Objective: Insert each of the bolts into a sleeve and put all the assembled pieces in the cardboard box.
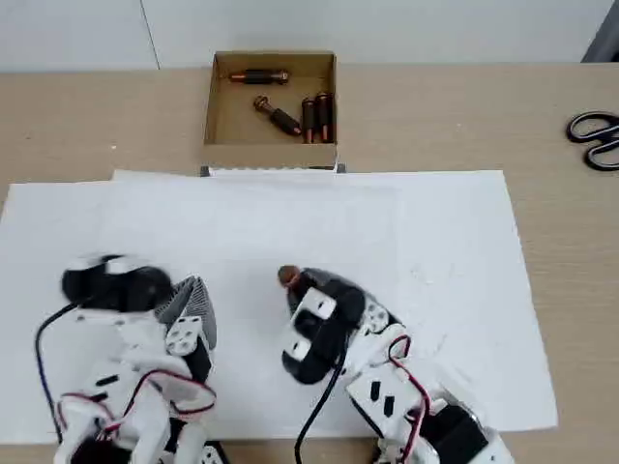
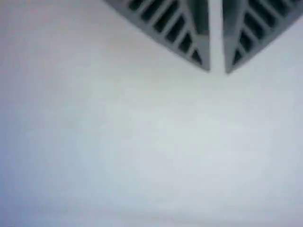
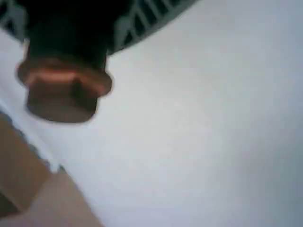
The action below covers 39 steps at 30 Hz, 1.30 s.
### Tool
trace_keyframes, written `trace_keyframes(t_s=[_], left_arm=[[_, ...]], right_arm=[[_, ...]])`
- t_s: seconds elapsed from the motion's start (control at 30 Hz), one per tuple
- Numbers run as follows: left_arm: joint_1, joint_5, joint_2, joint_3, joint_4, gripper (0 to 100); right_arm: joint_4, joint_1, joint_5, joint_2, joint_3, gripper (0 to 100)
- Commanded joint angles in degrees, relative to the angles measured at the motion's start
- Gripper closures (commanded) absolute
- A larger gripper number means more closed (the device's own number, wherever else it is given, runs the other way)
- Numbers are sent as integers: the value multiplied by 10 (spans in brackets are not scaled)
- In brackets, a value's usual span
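The cardboard box (image 1: 221, 145) at the far middle of the table holds several assembled bolt-and-sleeve pieces (image 1: 279, 116). My right gripper (image 1: 298, 287) is over the white paper near the middle, shut on a black sleeve (image 3: 66, 42) with a copper bolt head (image 3: 64, 92) sticking out of its end. From above, that bolt head (image 1: 288, 277) points toward the box. My left gripper (image 1: 198, 302) hangs low over the paper at the near left. Its grey ribbed fingers (image 2: 180, 28) stand slightly apart with nothing between them.
A large white paper sheet (image 1: 406, 232) covers the work area in front of the box. Black scissors (image 1: 595, 140) lie on the bare table at the far right. A brown surface (image 3: 19, 179) shows past the paper's edge in the right wrist view.
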Motion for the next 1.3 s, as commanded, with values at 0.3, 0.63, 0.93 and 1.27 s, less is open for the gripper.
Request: trace_keyframes(t_s=[0.3,0.63,0.93,1.27], left_arm=[[-113,-214,-4,248,-182,994],[-120,-229,-4,292,-262,994],[-121,-229,-4,292,-262,994],[-119,-230,-4,292,-262,994]], right_arm=[[-18,193,-155,3,-105,995],[-44,203,-236,262,-298,995],[-118,203,-233,622,-560,995],[-214,199,-165,960,-799,995]])
